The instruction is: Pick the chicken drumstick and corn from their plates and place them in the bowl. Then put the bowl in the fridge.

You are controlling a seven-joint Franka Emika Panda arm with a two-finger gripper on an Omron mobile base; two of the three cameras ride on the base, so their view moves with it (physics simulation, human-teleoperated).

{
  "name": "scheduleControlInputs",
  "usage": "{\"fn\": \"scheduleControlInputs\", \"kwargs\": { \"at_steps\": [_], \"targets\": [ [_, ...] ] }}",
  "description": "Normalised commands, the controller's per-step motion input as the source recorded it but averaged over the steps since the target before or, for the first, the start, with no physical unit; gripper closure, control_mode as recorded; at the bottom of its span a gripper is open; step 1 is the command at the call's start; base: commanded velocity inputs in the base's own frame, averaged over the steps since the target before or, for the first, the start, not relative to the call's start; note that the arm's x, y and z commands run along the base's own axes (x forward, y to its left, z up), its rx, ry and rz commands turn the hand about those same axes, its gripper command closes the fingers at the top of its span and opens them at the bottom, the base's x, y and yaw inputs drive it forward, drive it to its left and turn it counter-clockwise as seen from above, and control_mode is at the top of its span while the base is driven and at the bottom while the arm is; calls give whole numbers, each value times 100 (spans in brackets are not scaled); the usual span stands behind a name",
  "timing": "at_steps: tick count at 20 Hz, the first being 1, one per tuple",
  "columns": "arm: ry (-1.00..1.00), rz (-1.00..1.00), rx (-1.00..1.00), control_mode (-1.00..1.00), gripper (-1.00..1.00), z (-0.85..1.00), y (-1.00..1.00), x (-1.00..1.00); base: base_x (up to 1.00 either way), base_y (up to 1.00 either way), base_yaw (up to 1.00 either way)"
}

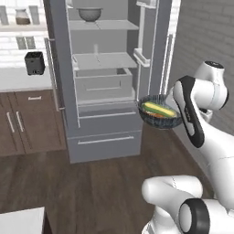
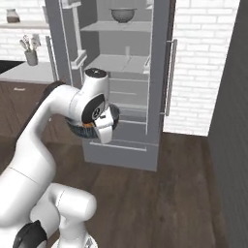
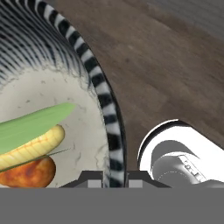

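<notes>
The fridge (image 1: 101, 68) (image 2: 127, 68) stands open straight ahead, its pale shelves showing. My gripper (image 3: 114, 179) is shut on the striped rim of the dark bowl (image 3: 109, 131), one finger on each side of the rim. I hold the bowl (image 1: 147, 118) in the air in front of the fridge's lower right, level with the drawer fronts. Inside it lie the yellow-green corn (image 1: 159, 109) (image 3: 30, 146) and, under it, the orange-brown chicken drumstick (image 3: 26, 172). My arm hides most of the bowl (image 2: 77, 131) in the right base view. The plates are out of view.
A small metal bowl (image 1: 90, 13) sits on the fridge's top shelf, and a drawer (image 1: 103, 84) below stands out. The open door (image 1: 153, 50) with its racks is at the right. Wooden cabinets (image 1: 23, 123) and a counter with a black appliance (image 1: 34, 63) lie left. A dark wall (image 2: 232, 126) closes the right side.
</notes>
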Motion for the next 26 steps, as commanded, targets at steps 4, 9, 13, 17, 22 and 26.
{"fn": "scheduleControlInputs", "kwargs": {
  "at_steps": [4,9,13,17,22,26],
  "targets": [
    [0,0,0,100,100,0,0,0,100,32,-16],
    [0,0,0,100,100,0,0,0,100,52,-6],
    [0,0,0,100,100,0,0,0,99,57,-4],
    [0,0,0,100,100,0,0,0,100,12,-1],
    [0,0,0,100,100,0,0,0,96,2,0],
    [0,0,0,100,100,0,0,0,83,0,0]
  ]
}}
